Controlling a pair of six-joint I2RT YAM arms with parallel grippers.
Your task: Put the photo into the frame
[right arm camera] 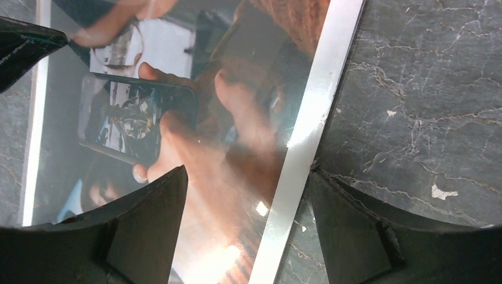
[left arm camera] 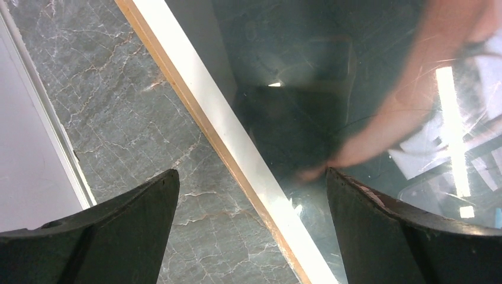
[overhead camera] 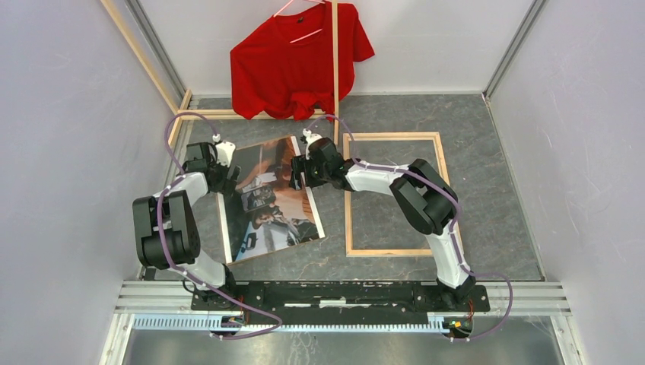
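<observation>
**Top external view: photo flat on the bench, left of the frame**

From above I see the photo (overhead camera: 270, 201) lying flat and picture side up on the grey marbled bench (overhead camera: 494, 190). It sits left of centre, turned so its near end swings to the right. The frame (overhead camera: 348, 220) lies flat just to its right, pale wood face up and square to the bench, with bench surface showing through its opening. The photo's near right corner sits close to the frame's left rail, and apart from it as far as I can judge.

The left gripper (overhead camera: 230, 176) is at the far part of the photo's left edge. The right gripper (overhead camera: 298, 173) is at the far part of its right edge, so the two face each other across the print.

On the left wrist view the jaws are spread wide and straddle the white border, with one finger (left arm camera: 130, 225) over bare bench and the other over the print. The right wrist view shows the same: jaws apart, the border running between them, nothing pinched. I can't tell whether any fingertip touches the paper, because glare washes the glossy surface. A dark wedge (right arm camera: 26, 41) in that view's top-left corner may be the other arm's fingertip.

At the far side a red T-shirt (overhead camera: 297, 65) hangs on a pale wooden rack (overhead camera: 335, 76).
</observation>
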